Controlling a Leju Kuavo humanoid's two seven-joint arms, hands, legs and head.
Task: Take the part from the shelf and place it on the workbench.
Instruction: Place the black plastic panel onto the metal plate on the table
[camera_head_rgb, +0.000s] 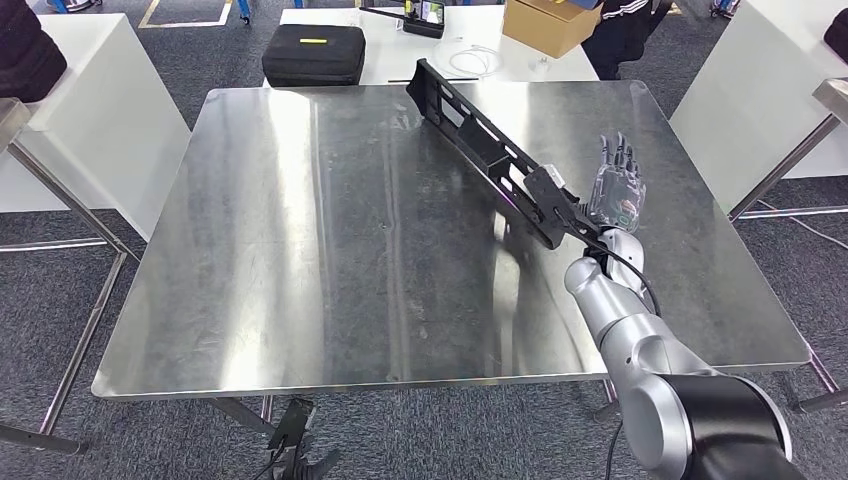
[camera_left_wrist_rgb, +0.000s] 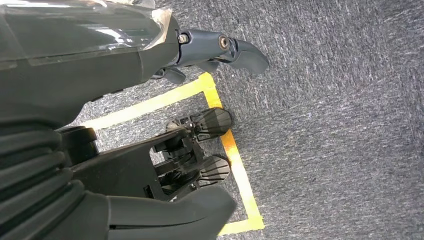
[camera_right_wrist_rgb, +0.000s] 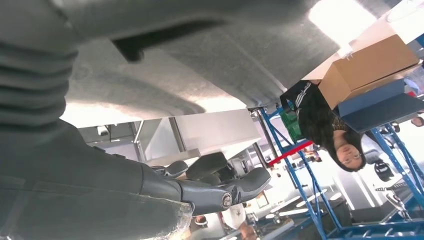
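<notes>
The part (camera_head_rgb: 480, 145) is a long black perforated rail. It lies diagonally on the steel workbench (camera_head_rgb: 300, 250), from the far middle toward the near right. My right hand (camera_head_rgb: 615, 185) hovers just right of the rail's near end, fingers straight and spread, holding nothing. The right wrist view shows those same fingers (camera_right_wrist_rgb: 220, 192) extended and empty beside the workbench's steel surface (camera_right_wrist_rgb: 225, 60). My left hand (camera_left_wrist_rgb: 100, 55) hangs down over the grey carpet with its fingers apart and nothing in it.
Beyond the workbench stand a black case (camera_head_rgb: 313, 53) and a cardboard box (camera_head_rgb: 550, 22) on white tables. A person (camera_head_rgb: 625, 30) stands at the far right. White tables flank both sides. Yellow floor tape (camera_left_wrist_rgb: 235, 160) marks the carpet below my left hand.
</notes>
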